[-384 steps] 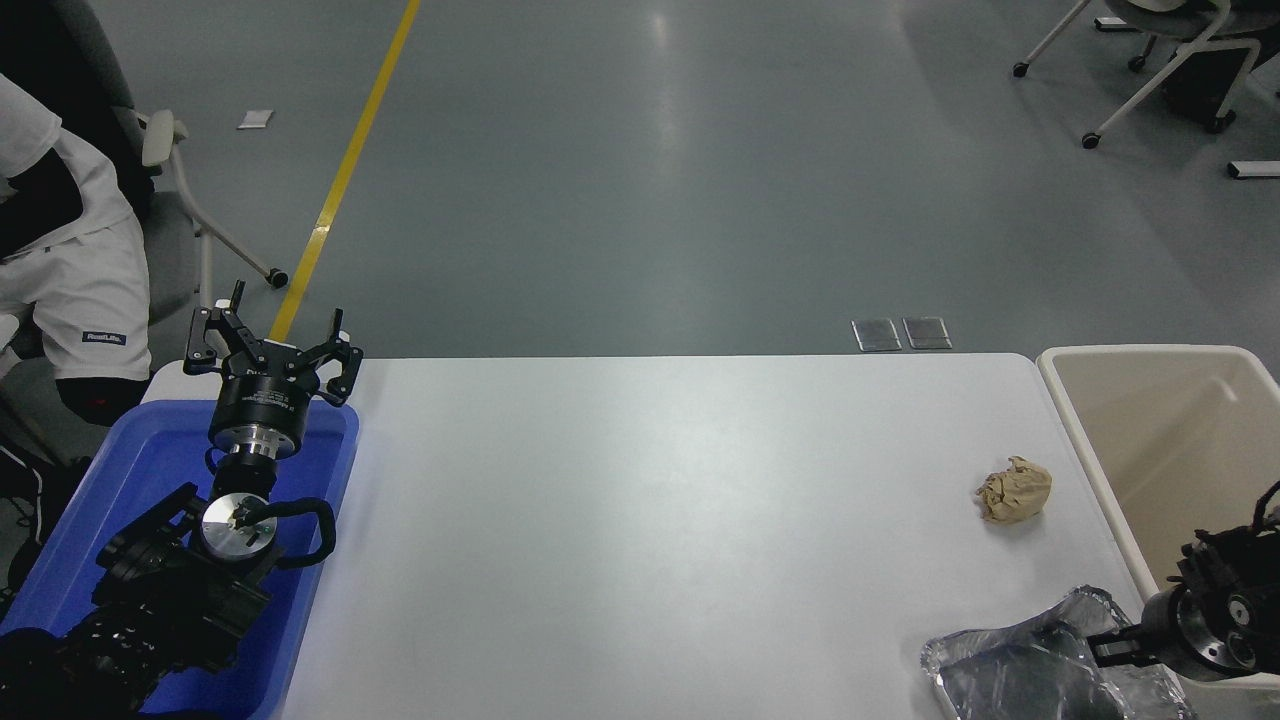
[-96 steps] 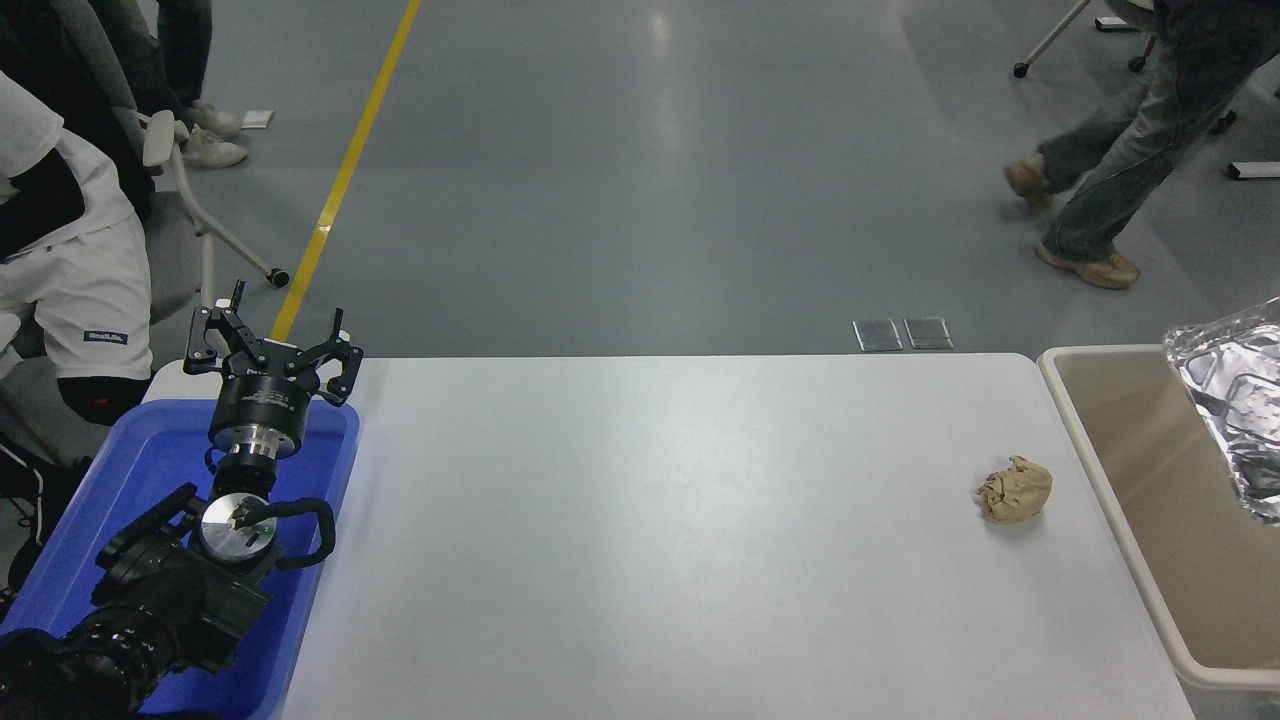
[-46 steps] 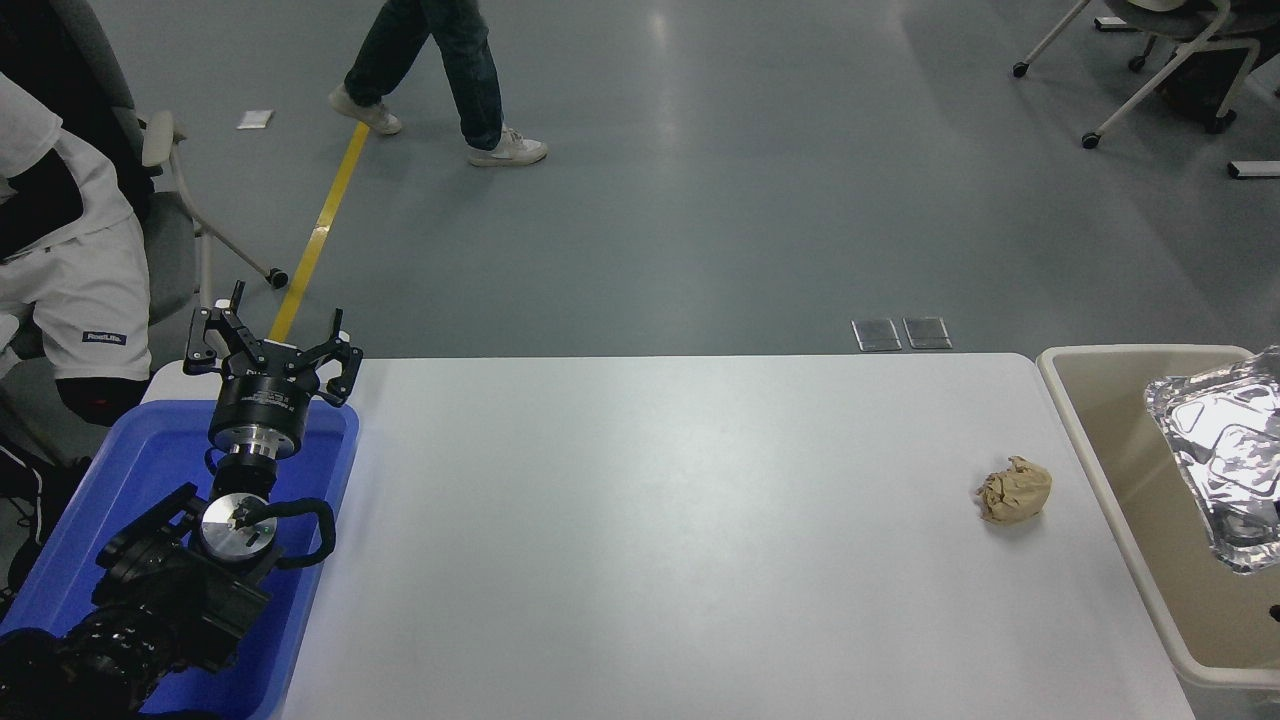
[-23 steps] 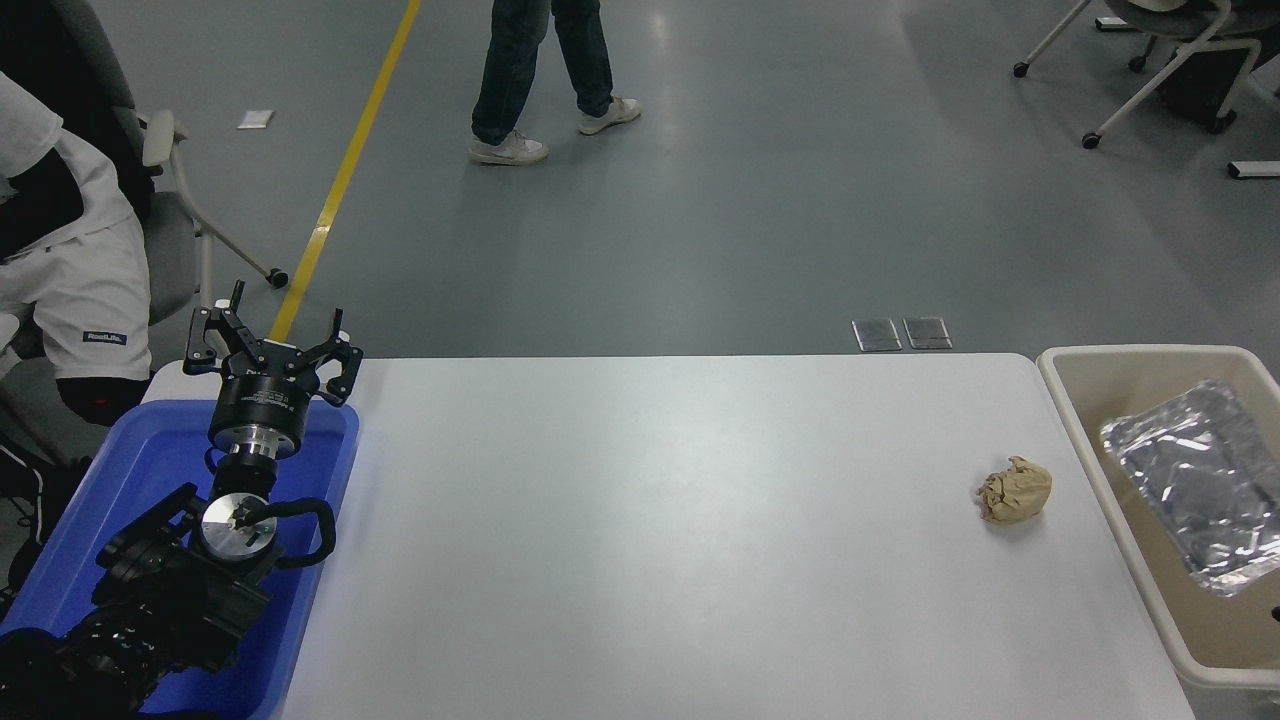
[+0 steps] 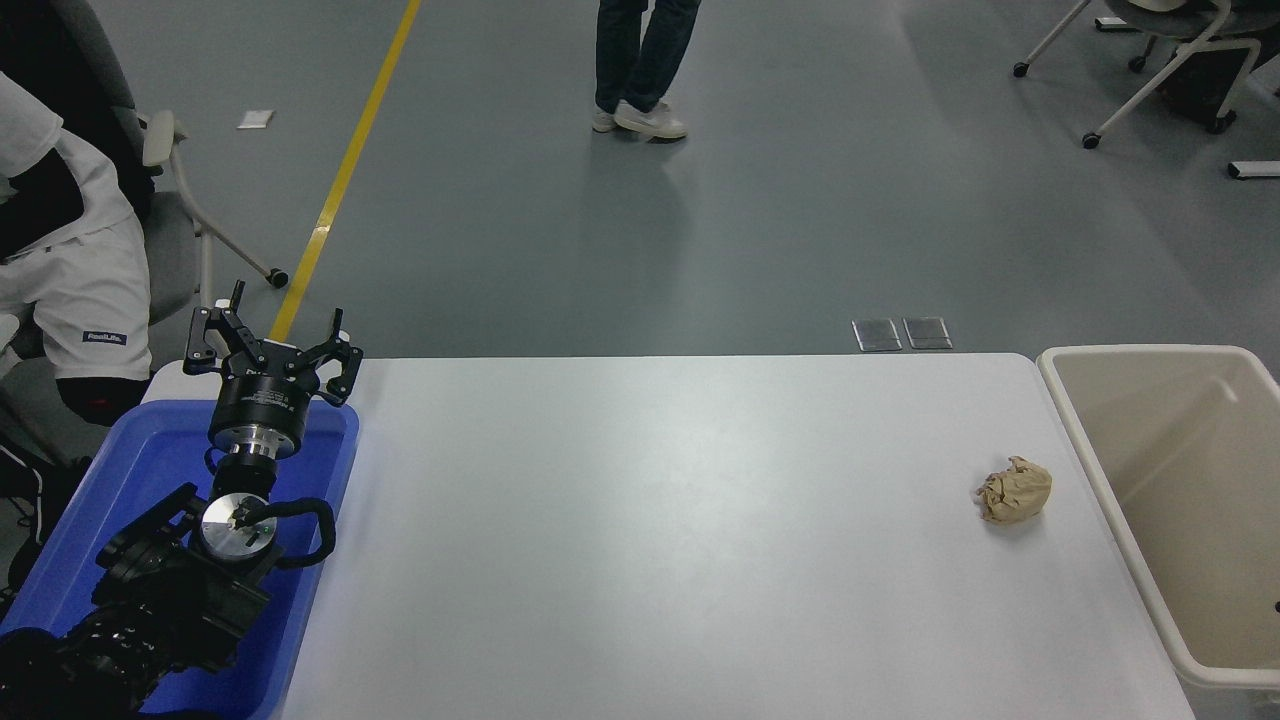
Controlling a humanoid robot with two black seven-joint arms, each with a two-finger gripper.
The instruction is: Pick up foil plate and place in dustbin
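Apparently finished: no foil plate shows on the table [image 5: 650,520] or in the dustbin's [image 5: 1100,480] visible part. My left gripper [image 5: 272,350] hangs spread, parked; my right arm is unseen.

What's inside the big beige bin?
Only the dustbin's bare beige walls show inside; no foil plate is visible there. Its bottom lies past the picture's right edge and below the near rim, so anything resting down there is hidden from this view.

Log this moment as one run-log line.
foil plate: not visible | dustbin: right of table | paper ball: on table | left pincer: parked, open | right arm: out of view
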